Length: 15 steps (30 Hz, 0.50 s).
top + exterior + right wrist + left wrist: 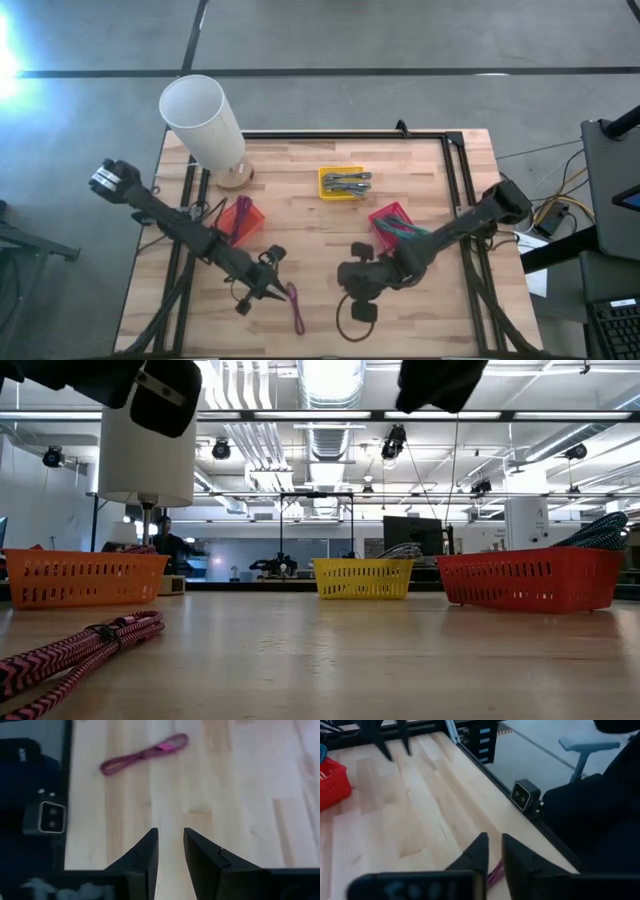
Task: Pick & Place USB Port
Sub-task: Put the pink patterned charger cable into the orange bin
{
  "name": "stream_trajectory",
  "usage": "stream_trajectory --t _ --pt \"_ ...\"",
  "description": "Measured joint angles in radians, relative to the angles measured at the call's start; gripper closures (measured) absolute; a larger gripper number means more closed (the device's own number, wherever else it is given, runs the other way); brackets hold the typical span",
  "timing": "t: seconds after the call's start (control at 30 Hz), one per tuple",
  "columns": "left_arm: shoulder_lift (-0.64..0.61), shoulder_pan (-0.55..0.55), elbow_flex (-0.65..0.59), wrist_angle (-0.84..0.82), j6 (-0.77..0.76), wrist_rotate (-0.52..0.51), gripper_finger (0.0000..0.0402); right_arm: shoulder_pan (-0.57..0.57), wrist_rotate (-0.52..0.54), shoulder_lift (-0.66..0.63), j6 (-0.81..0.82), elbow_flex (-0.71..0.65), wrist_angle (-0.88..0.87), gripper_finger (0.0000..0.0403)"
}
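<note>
Pink cable (75, 650) lay loose near the table's front edge; left gripper (272, 291) hovered narrow beside it, empty, likely lining up.

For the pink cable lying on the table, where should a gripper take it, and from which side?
Grip the pink cable at its banded middle, from straight above, fingers across its width. It lies flat as a narrow folded bundle on the bare table, beside the left gripper.
</note>
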Motion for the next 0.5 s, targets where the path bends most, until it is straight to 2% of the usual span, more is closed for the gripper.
stream_trajectory --t 0.1,0.27,0.43,0.5 --pt "0.037 0.0 0.015 0.0 -0.018 -0.004 0.0309 0.012 -0.005 0.0 -0.05 -0.045 0.087 0.0319" --pt "0.183 -0.003 0.072 -0.003 0.019 0.027 0.0252 0.013 -0.011 -0.001 -0.016 -0.122 0.095 0.0317" --pt "0.307 -0.003 0.183 -0.157 0.024 0.126 0.024 0.01 -0.01 -0.033 0.012 -0.228 0.105 0.0315" --pt "0.348 -0.003 0.227 -0.215 0.027 0.119 0.0241 0.016 -0.009 -0.051 0.014 -0.276 0.133 0.0319"
